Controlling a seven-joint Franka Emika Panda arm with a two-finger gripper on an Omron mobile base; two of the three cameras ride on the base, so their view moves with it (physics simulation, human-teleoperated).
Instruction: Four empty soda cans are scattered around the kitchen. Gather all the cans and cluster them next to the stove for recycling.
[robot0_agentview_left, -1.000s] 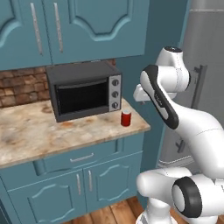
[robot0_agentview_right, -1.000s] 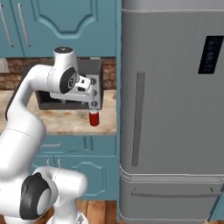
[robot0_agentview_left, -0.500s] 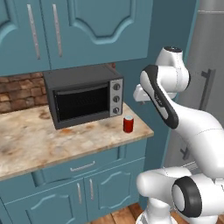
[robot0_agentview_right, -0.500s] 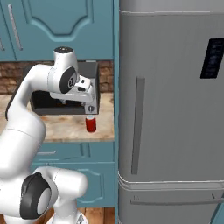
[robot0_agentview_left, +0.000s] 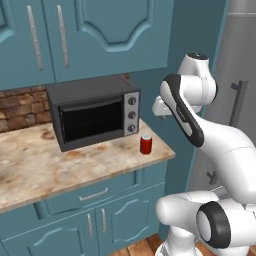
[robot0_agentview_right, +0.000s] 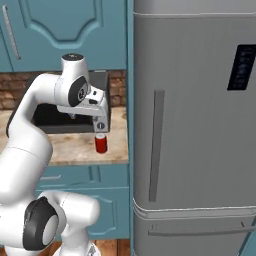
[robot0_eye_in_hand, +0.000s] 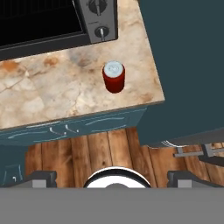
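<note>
One red soda can (robot0_agentview_left: 145, 144) stands upright on the marble counter (robot0_agentview_left: 45, 160), a little right of centre in the left base view, just in front of the microwave (robot0_agentview_left: 95, 115) and its knob panel, near the counter's right-hand end. In the right base view the same can sits left of centre, below the white hand and well left of the grey fridge (robot0_agentview_right: 195, 125). In the hand view it lies in the upper middle of the frame, top lid facing the camera, with the counter's front edge and the wooden floor (robot0_eye_in_hand: 109, 153) below it. The gripper (robot0_eye_in_hand: 111, 177) hangs above and short of the can, with its two dark fingertips set far apart at the lower left and lower right of the hand view; the jaws are spread wide with nothing between them. The step in hand looks like the approach to pick up this can, a first stage of the gathering. The next move probably calls for lowering the hand and carrying it forward until the can stands between the fingers, then closing on its sides. A careless approach could tip the can.
</note>
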